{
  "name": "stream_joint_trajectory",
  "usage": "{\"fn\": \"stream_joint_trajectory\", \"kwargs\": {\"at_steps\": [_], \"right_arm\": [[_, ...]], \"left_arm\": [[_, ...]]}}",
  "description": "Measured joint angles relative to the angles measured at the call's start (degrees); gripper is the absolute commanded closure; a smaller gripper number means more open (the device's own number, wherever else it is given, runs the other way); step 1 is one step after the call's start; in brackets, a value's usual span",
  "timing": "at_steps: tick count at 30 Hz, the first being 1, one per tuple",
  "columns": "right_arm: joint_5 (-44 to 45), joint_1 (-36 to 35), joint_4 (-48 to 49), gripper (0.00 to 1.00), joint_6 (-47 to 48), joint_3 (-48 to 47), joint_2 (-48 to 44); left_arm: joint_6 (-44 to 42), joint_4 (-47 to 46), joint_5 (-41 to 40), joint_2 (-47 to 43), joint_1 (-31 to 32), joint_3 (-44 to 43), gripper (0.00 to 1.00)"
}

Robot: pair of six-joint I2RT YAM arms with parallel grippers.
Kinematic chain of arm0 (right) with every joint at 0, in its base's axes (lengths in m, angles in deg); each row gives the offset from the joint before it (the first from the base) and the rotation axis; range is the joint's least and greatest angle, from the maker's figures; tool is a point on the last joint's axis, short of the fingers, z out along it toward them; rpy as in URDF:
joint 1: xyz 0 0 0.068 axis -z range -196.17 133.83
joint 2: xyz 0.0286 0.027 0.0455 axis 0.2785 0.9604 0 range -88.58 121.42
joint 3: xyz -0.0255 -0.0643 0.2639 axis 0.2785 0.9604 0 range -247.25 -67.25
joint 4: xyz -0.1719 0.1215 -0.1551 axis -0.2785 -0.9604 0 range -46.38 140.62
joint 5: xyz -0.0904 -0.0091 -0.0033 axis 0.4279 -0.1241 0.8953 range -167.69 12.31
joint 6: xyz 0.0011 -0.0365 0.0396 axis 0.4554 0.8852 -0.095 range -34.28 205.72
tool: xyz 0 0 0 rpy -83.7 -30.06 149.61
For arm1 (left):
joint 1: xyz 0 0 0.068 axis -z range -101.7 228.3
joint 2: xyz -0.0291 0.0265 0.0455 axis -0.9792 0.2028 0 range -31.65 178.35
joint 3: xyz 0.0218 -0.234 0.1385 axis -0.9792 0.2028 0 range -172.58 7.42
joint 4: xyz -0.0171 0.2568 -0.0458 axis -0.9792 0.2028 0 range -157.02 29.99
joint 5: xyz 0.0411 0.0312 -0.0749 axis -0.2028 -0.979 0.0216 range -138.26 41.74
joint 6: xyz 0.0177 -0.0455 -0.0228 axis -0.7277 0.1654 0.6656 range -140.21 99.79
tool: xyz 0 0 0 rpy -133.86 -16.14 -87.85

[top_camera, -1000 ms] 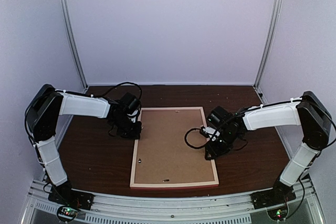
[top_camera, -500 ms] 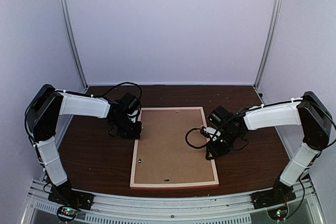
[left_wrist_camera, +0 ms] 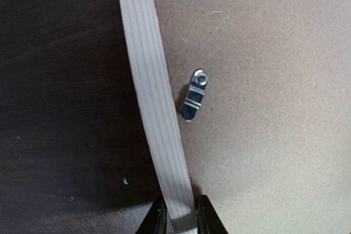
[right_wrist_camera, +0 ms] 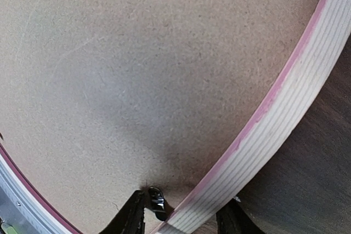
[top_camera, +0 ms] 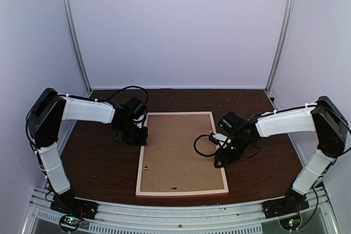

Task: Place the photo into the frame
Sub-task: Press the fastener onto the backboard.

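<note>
Lying back-up on the worktop (top_camera: 98, 157), the frame (top_camera: 181, 192) sits mid-width, near rail close to the worktop's near edge. Brown backing board (top_camera: 178, 152) fills it. Left gripper (top_camera: 140, 135) is at the left rail near the frame's far-left corner. Right gripper (top_camera: 219, 160) is at the right rail, nearer the near corner. Can't tell the jaw state from up here.

Left wrist: left gripper (left_wrist_camera: 182, 217) has one finger each side of the pale wood rail, touching it, so it's clamped on the frame. Turn clip (left_wrist_camera: 193, 96) lies on the board just beside the rail.

Right wrist: right gripper (right_wrist_camera: 181, 220) straddles the pink-edged rail, jaws apart. Inner finger stands clear of the rail, second clip (right_wrist_camera: 156, 201) in that gap. Outer finger sits just at the rail's outer edge.
</note>
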Motion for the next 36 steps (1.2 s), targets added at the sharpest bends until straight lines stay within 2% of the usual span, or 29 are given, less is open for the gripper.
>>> {"fn": "stream_joint_trajectory", "kwargs": {"at_steps": [29, 32, 36], "right_arm": [[0.4, 0.4, -1.0, 0.83, -0.6, 0.4, -0.8], [0.4, 0.7, -0.9, 0.83, -0.6, 0.5, -0.9], [-1.0, 1.3, -1.3, 0.67, -0.4, 1.0, -1.5]], "left_arm": [[0.0, -0.1, 0.0, 0.0, 0.0, 0.1, 0.81], [0.0, -0.2, 0.0, 0.0, 0.0, 0.1, 0.81], [0.0, -0.2, 0.0, 0.0, 0.0, 0.1, 0.81]]}}
